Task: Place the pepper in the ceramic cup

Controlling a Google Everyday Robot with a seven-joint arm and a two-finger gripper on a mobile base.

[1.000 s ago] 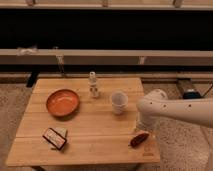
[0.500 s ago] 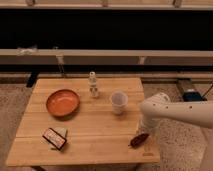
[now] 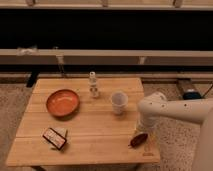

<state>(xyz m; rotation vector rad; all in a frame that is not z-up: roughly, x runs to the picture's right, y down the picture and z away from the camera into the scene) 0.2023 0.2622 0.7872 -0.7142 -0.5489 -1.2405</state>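
The pepper (image 3: 138,140) is a small dark red-brown pod lying on the wooden table (image 3: 100,127) near its front right corner. The white ceramic cup (image 3: 119,102) stands upright right of the table's centre, behind and to the left of the pepper. My white arm reaches in from the right and bends down. My gripper (image 3: 143,130) points down at the pepper's far end, right above it. I cannot tell whether it touches the pepper.
An orange bowl (image 3: 63,102) sits on the left half of the table. A small white bottle (image 3: 93,85) stands at the back centre. A flat dark box with a white label (image 3: 54,138) lies at the front left. A dark wall and ledge run behind the table.
My arm has sunk a little toward the pepper. The pepper, cup, bowl, bottle and box have not moved.
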